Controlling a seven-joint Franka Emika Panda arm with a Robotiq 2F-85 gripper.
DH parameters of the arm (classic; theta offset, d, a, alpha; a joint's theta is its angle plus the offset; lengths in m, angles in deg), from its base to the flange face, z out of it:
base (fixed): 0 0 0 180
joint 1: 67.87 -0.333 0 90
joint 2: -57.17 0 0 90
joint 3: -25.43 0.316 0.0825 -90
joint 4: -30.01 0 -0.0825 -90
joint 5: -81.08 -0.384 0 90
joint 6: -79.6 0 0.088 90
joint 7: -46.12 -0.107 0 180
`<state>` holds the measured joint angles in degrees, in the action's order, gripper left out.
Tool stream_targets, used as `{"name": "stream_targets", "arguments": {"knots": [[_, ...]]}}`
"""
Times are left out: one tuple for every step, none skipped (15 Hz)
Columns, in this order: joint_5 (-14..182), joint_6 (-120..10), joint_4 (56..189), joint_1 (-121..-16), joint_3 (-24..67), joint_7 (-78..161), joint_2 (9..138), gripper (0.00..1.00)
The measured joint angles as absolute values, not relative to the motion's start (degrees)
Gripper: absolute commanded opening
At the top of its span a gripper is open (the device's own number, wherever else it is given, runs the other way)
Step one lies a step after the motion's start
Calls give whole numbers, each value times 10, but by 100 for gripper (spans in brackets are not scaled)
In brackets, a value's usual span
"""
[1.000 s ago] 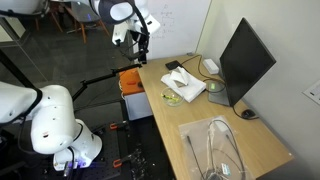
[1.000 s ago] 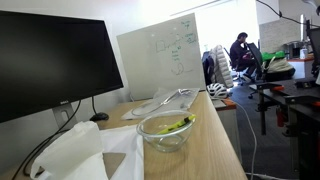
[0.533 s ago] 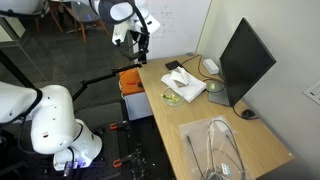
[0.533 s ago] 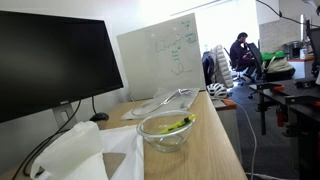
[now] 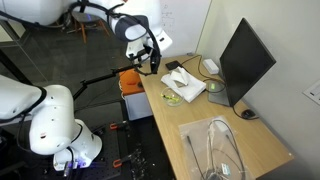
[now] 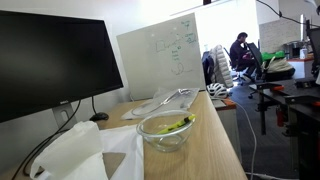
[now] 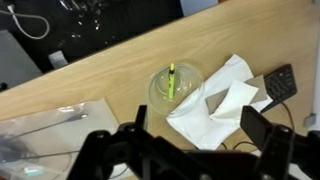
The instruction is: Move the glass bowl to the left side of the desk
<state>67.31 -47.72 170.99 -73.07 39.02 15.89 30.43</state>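
The glass bowl point(image 7: 175, 85) sits on the desk point(image 7: 90, 75) near its edge, just beside the white bundle point(image 7: 215, 105). The gripper point(image 7: 198, 125) hangs above, apart from the bowl, its fingers spread wide and holding nothing.

A black monitor point(image 5: 245, 60) is standing along the back edge. A crumpled white cloth point(image 7: 215, 105) is lying toward one end, with a dark keypad point(image 7: 280, 85) touching it. A clear plastic cover with thin loops point(image 5: 218, 148) is lying at the opposite corner. A whiteboard point(image 6: 165, 55) is standing beyond the far end.
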Motion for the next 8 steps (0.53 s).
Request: {"name": "stream_targets", "arguments": {"knots": [[673, -504, 1719, -721, 384, 160, 328, 100], [671, -530, 1730, -714, 376, 168, 354, 100], [671, -558, 1739, -709, 367, 176, 384, 100], [670, -585, 1745, -706, 358, 182, 416, 100], [663, -606, 1748, -706, 349, 193, 447, 100], [656, -625, 1747, -706, 341, 204, 480, 100], [648, -642, 1745, -707, 335, 215, 509, 100], [637, -655, 1740, -707, 330, 227, 536, 100]]}}
